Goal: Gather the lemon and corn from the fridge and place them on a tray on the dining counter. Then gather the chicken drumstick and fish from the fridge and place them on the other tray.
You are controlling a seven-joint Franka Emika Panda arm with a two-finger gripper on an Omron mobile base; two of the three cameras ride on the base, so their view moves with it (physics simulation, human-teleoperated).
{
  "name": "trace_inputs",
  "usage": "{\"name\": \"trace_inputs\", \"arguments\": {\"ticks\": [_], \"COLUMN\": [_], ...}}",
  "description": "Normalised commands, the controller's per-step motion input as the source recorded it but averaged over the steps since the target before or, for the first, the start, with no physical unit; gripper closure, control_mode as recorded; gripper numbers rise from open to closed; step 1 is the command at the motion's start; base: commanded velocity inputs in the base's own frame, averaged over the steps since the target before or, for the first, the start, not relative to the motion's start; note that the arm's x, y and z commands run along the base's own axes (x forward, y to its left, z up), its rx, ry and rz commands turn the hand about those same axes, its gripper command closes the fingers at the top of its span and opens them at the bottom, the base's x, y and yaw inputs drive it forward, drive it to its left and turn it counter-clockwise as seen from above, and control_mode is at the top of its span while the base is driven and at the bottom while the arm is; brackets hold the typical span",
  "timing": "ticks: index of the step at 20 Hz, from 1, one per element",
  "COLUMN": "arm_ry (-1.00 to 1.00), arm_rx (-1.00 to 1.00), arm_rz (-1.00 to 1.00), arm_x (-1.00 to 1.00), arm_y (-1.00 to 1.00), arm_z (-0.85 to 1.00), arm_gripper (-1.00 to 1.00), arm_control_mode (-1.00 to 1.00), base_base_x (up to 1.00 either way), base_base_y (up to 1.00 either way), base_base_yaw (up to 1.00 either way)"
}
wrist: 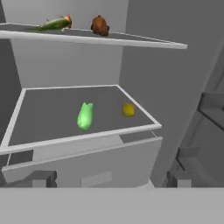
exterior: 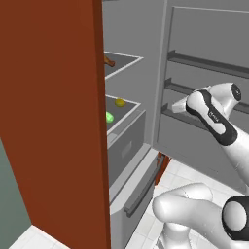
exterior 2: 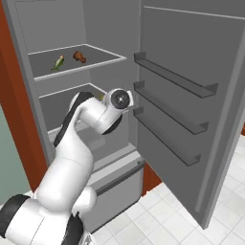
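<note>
On the fridge's lower shelf (wrist: pixel 43 142) lie the green corn (wrist: pixel 85 115) and, to its right, the small yellow lemon (wrist: pixel 128 109). The upper shelf holds the green fish (wrist: pixel 54 23) and the brown chicken drumstick (wrist: pixel 100 26). The left base view shows the lemon (exterior: pixel 119 102), the corn (exterior: pixel 109 116) and the drumstick (exterior: pixel 109 61); the right base view shows the fish (exterior 2: pixel 58 62) and drumstick (exterior 2: pixel 79 57). My gripper (wrist: pixel 111 179) hovers in front of the open fridge, short of the lower shelf's edge, open and empty, facing the corn and lemon. The trays are out of view.
The fridge door (exterior 2: pixel 191 110) stands open at the right, with three racks (exterior 2: pixel 167 79) sticking out near my arm. A red-brown cabinet panel (exterior: pixel 53 121) walls off the left. A closed grey drawer (wrist: pixel 96 168) sits under the lower shelf. White tiled floor (exterior 2: pixel 162 215) lies below.
</note>
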Motion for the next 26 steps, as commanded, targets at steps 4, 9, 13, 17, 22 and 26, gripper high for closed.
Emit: {"name": "trace_inputs", "arguments": {"ticks": [4,9,13,17,22,26], "arm_ry": [0.13,0.18,0.16,0.13,0.06,0.03], "arm_rx": [0.01,-0.01,-0.02,0.00,0.00,0.00], "arm_rz": [0.03,0.00,0.00,0.02,0.01,0.00], "arm_x": [0.10,0.07,0.01,0.06,0.27,0.33], "arm_y": [0.81,0.79,0.35,0.16,0.35,0.40], "arm_z": [0.21,-0.02,-0.18,-0.21,-0.28,-0.25], "arm_gripper": [-1.00,-1.00,-1.00,-1.00,-1.00,-1.00], "arm_control_mode": [-1.00,-1.00,-1.00,-1.00,-1.00,-1.00], "base_base_x": [0.00,0.00,0.00,0.00,0.00,0.00], "base_base_y": [0.00,0.00,0.00,0.00,0.00,0.00], "base_base_yaw": [0.00,0.00,0.00,0.00,0.00,0.00]}}
